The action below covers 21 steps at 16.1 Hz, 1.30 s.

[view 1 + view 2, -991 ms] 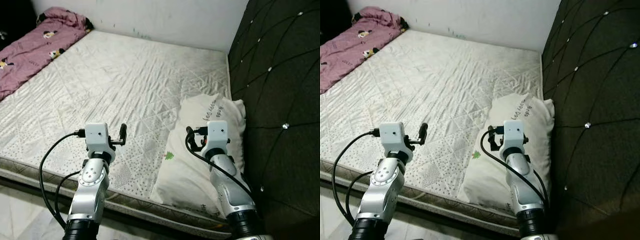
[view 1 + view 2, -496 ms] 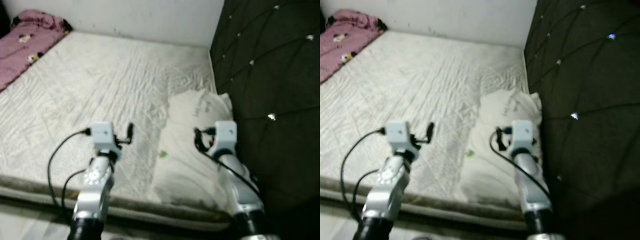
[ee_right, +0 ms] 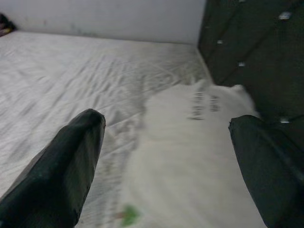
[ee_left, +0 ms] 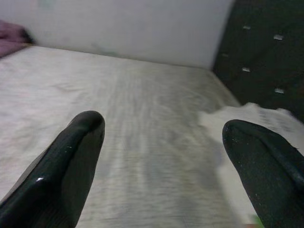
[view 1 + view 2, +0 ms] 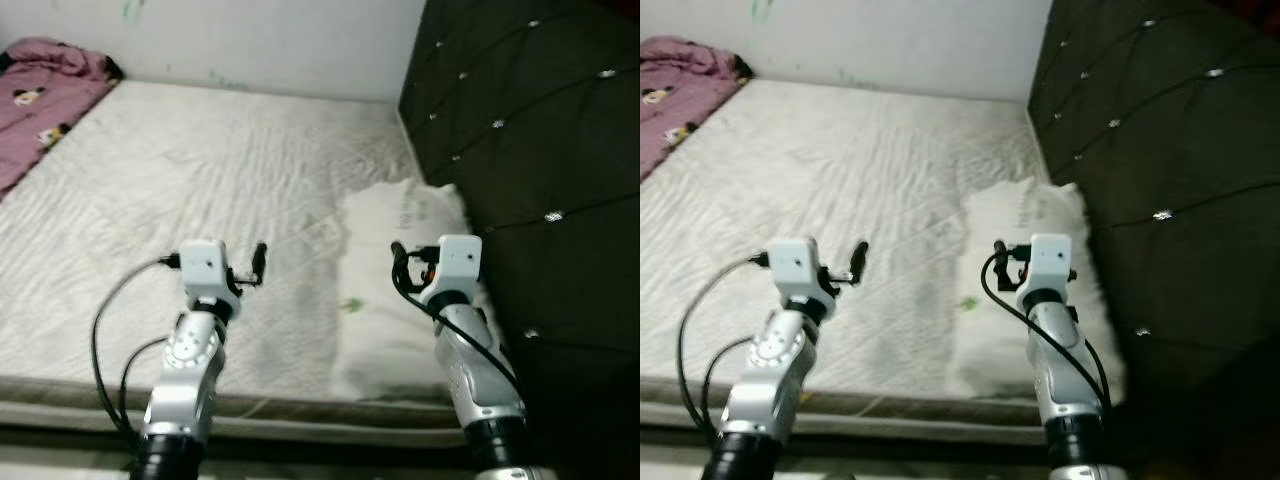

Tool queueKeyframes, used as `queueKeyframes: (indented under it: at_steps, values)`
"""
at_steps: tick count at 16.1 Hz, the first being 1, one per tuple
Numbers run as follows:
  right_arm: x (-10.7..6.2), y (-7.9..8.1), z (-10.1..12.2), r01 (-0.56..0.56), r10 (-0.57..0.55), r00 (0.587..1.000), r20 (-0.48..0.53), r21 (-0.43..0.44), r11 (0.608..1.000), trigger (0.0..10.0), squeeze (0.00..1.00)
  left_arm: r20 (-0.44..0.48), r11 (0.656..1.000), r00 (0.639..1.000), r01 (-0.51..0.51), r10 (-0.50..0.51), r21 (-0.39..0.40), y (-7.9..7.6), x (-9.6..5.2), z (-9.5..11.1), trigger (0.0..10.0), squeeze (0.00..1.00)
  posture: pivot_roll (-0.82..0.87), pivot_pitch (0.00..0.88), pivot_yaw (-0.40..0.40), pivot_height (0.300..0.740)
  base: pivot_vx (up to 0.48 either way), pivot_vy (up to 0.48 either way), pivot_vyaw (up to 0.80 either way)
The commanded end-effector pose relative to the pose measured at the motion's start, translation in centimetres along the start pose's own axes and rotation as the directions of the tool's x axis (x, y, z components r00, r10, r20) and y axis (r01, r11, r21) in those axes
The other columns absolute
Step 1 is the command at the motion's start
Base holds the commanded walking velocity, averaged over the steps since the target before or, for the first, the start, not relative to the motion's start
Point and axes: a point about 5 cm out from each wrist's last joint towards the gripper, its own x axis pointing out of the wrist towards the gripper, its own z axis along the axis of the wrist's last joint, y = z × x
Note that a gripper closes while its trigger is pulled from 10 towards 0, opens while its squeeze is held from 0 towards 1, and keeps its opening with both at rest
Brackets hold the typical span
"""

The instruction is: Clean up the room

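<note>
Fingers [image 4: 71,161] of the left gripper [image 4: 161,156] spread wide apart, nothing between them; same for the right gripper [image 3: 166,161], black fingertips far apart and empty. Both silver arms raised side by side from the near edge of the bed, forearms upright, wrists bent so the grippers aim forward over the mattress [image 5: 200,170]. Left gripper above bare quilted mattress; right gripper above the white pillow [image 5: 390,300], not touching it. Pillow lies flat along the mattress's right side, against the dark tufted headboard [image 5: 530,140]. Pink blanket [image 5: 40,100] bunched at the far left corner, cut off by the frame edge. Head views are soft and blurred: print on the pillow unreadable, a small green mark on it possibly a motif. Pillow's near end partly hidden behind the right arm.
</note>
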Motion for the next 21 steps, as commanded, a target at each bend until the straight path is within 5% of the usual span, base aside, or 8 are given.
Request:
queueKeyframes:
  at_steps: [1,6,11,16,19,21]
  values:
    - [0.1,0.4,0.7,-0.010,0.010,0.999,0.052,0.003,1.000,10.0,0.00,0.034,0.999,0.999,-0.019,0.017,0.040,0.8,-0.3,0.5,10.0,0.00,0.03,0.000,-0.021,0.740,0.000,0.000,0.00]
    - [-1.6,-0.4,1.8,0.016,-0.023,0.981,0.192,0.037,0.999,10.0,0.00,0.068,0.987,0.998,-0.009,-0.002,0.161,2.0,-2.5,0.8,10.0,0.00,0.03,0.000,-0.001,0.740,0.000,0.000,0.00]
    - [-2.8,-1.5,1.3,0.035,-0.037,0.980,0.194,0.017,0.999,10.0,0.00,0.029,0.990,0.998,-0.063,0.060,0.127,2.8,-3.4,-0.2,10.0,0.00,0.04,0.000,-0.002,0.740,0.000,0.000,0.00]
    - [-5.1,-2.6,1.1,-0.006,0.006,0.989,0.150,0.000,1.000,10.0,0.00,-0.034,0.982,0.999,-0.004,0.011,0.190,3.1,-6.1,0.0,10.0,0.00,0.04,0.000,-0.011,0.740,0.000,0.000,0.00]
    - [-5.6,-0.7,1.2,-0.157,0.163,0.981,0.104,-0.070,0.985,10.0,0.00,0.018,0.966,0.999,0.044,-0.051,0.254,1.3,-4.7,1.1,10.0,0.00,0.03,0.000,-0.012,0.740,0.000,0.000,0.00]
    - [-4.9,-0.7,1.9,-0.141,0.150,0.980,0.129,-0.074,0.987,10.0,0.00,0.021,0.977,0.998,0.056,-0.062,0.206,0.3,-4.1,1.2,10.0,0.00,0.01,0.000,-0.002,0.740,0.000,0.000,0.00]
